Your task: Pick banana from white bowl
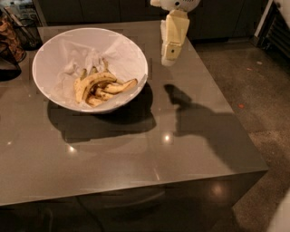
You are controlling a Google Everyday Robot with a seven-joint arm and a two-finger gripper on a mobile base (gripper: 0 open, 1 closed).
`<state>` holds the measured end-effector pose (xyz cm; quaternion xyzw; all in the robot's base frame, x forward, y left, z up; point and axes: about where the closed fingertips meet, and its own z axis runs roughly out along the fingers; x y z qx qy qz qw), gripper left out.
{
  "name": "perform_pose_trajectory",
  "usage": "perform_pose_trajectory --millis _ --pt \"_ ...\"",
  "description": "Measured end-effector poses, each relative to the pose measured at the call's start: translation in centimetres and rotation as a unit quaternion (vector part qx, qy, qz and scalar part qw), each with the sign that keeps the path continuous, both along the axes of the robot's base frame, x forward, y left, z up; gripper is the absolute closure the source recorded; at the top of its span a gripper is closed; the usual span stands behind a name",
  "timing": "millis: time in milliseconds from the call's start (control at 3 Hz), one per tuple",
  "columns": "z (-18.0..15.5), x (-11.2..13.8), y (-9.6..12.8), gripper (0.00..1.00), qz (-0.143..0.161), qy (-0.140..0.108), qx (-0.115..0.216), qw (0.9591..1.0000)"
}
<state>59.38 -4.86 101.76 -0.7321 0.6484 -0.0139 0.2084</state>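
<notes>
Cream gripper (168,56) hangs over the desk (136,149) just beside the white bowl (50,54) holding the banana (93,80); I cannot tell how its jaws stand.

Arm (177,4): white, enters at the top edge, far side, right of centre | Gripper (168,58): cream, hangs from the arm, points down toward the near side, tip leaning slightly left, raised in air
</notes>
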Motion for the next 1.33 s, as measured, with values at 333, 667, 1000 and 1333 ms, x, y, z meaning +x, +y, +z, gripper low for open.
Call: perform_pose_trajectory --millis 333,667,1000,1333 --pt "-0.1 1.6 2.8 0.0 0.034 -0.01 -0.007 0.9994" --pt "-1.0 3.2 6.4 0.0 0.078 -0.006 -0.018 0.9968" --pt "-1.4 4.3 8.7 0.0 0.103 -0.007 -0.021 0.9944" --pt "-1.3 4.9 9.3 0.0 0.103 -0.019 -0.012 0.9945"
